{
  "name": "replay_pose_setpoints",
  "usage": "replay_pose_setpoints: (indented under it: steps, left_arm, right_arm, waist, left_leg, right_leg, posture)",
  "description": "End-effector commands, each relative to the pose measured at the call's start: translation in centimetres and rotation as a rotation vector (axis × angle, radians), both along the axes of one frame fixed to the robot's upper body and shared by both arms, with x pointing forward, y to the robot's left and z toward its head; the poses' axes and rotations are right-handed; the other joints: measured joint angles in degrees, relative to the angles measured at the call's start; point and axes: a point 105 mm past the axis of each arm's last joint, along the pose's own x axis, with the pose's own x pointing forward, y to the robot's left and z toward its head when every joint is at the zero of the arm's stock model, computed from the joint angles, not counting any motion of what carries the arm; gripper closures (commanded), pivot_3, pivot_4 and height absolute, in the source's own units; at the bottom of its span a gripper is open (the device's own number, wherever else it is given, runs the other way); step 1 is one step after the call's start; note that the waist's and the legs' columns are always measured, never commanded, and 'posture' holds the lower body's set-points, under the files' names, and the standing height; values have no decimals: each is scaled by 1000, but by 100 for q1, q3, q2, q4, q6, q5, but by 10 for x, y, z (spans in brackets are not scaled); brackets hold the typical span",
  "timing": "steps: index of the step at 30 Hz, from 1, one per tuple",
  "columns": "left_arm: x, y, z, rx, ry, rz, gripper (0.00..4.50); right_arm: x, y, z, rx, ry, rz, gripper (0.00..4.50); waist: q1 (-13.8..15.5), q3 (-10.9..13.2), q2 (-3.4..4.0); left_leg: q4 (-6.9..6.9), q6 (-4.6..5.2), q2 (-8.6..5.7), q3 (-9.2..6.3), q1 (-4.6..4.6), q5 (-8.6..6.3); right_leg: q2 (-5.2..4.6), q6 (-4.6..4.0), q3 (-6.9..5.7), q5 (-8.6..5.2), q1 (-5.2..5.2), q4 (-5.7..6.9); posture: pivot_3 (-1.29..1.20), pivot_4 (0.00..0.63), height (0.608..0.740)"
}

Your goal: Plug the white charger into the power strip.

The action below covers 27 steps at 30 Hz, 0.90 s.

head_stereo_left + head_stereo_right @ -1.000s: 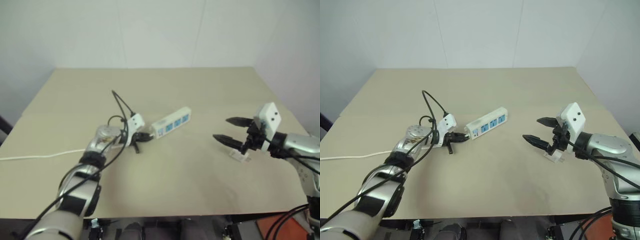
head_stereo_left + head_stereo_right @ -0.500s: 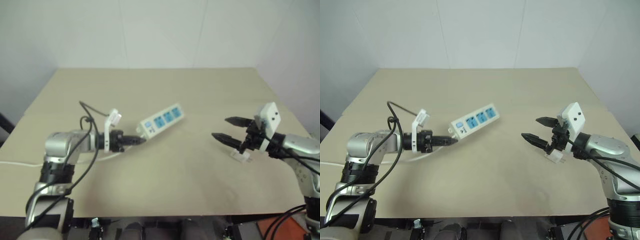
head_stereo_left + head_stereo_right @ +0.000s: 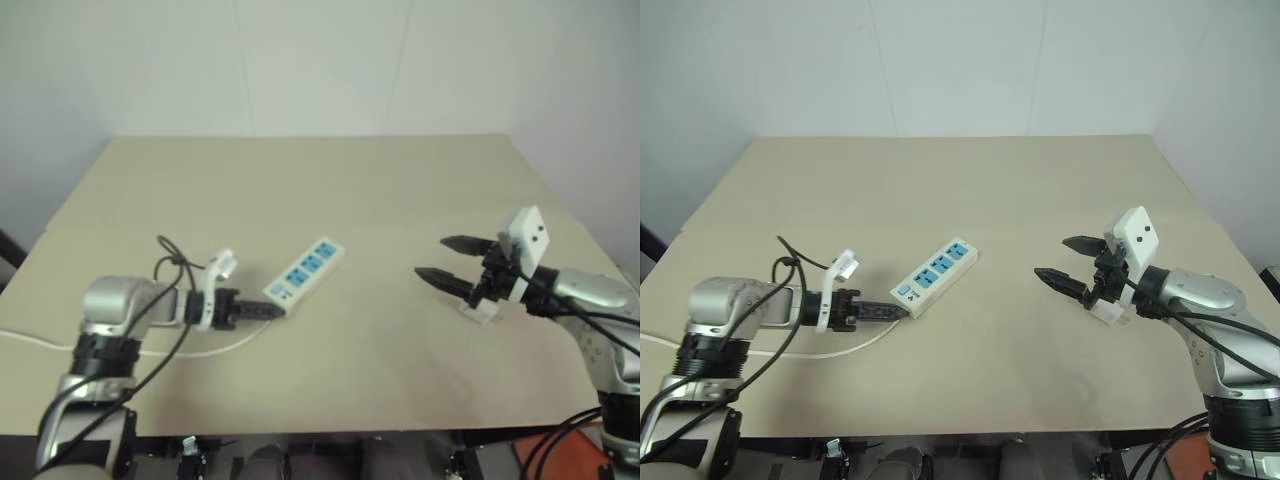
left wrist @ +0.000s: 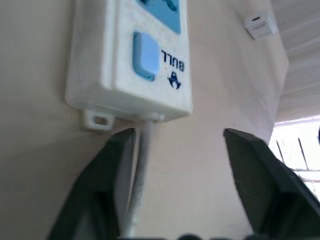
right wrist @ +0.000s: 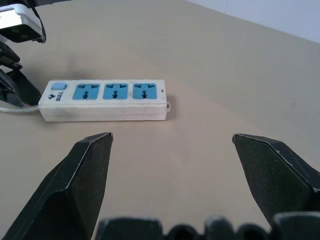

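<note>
Change since a second ago: power strip (image 3: 934, 277) has been dragged nearer the table's front-left, and the left arm has been pulled back, its forearm now laid low and level across the table (image 3: 970, 180).
Left gripper (image 3: 898, 312): held just behind the switch end of the strip; fingers (image 4: 117, 172) are seen parted in the wrist view, one on either side of the thin white cord (image 4: 140, 170), nothing clasped.
Right gripper (image 3: 1055, 262): held above the table at the right, pointed toward the strip, jaws spread wide and empty.
Power strip position: laid flat and aslant, left of the table's middle, three blue sockets facing up, switch end nearest the left gripper.
White charger (image 3: 1110, 313): resting on the table below the right gripper, well apart from the strip, not plugged in.
Cord path: trailed from the switch end off toward the table's left edge.
</note>
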Motion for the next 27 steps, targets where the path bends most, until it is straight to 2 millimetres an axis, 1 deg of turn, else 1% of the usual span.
replay_pose_setpoints:
  steps: [1,2,4,6,8,9,12,15,17,19,21,27]
  left_arm:
    - [-3,14,20,50,-74,23,84]
    - [-5,21,17,111,-98,27,35]
    - [-7,32,15,243,-206,24,35]
    - [-11,36,18,361,-397,-51,35]
    - [-17,33,20,422,-555,-137,35]
    - [-18,28,23,427,-688,-172,35]
    - [-23,10,25,364,-873,-185,35]
    - [-27,-5,18,323,-978,-202,35]
    - [-26,-16,14,277,-1008,-174,35]
    - [-23,-21,12,260,-1007,-140,35]
    - [-15,-24,7,284,-1038,-100,35]
    - [22,-33,-6,350,-1092,14,35]
  right_arm:
    - [-4,3,10,13,-31,12,0]
    - [-4,3,9,14,-30,13,0]
    - [-3,3,9,16,-28,16,0]
    - [-2,3,9,18,-27,17,0]
    - [-2,4,10,21,-27,19,0]
    - [-1,5,10,22,-27,21,0]
    - [0,7,9,26,-27,29,0]
    - [1,9,10,31,-29,35,0]
    - [1,9,11,32,-31,35,0]
    - [1,10,11,32,-32,34,0]
    - [0,9,12,36,-37,32,0]
    - [0,11,15,44,-50,22,0]
  waist:
    - [-1,0,0]
    - [-2,0,0]
    - [-14,0,1]
    - [-3,0,1]
    - [15,0,1]
    - [30,0,1]
    - [93,0,3]
    - [118,0,2]
    - [122,0,2]
    - [124,0,2]
    - [121,0,2]
    - [122,-1,2]
  left_leg:
    - [0,0,0,0,0,0]
    - [0,0,0,0,1,0]
    - [-6,0,1,-3,6,0]
    - [-17,-1,1,-6,17,0]
    - [-19,-2,2,-2,18,-1]
    - [-19,-2,1,-1,19,-1]
    - [-24,-3,0,2,19,-1]
    - [-26,-3,0,4,7,-1]
    - [-27,-3,-1,8,6,-1]
    - [-26,-2,-1,12,1,-1]
    - [-26,-2,-2,16,1,-1]
    - [-22,-1,-2,36,10,0]
  right_leg:
    - [0,0,1,0,0,0]
    - [0,0,1,0,0,0]
    - [0,0,10,0,-1,-1]
    - [-1,0,27,0,-2,-3]
    - [-1,-1,36,0,-5,-9]
    - [-4,-2,38,0,-3,-12]
    - [-13,-7,36,3,2,-25]
    - [-12,-8,31,20,2,-49]
    - [-12,-6,32,23,2,-56]
    - [-12,-3,31,25,2,-59]
    - [-10,-1,31,26,2,-58]
    - [-5,2,31,28,12,-55]
  posture:
    - [0,150,740]
    - [0,150,740]
    - [0,150,740]
    - [0,150,740]
    - [0,150,740]
    - [0,150,740]
    - [0,150,740]
    - [0,150,740]
    - [0,150,740]
    - [0,150,740]
    - [0,150,740]
    - [0,150,740]
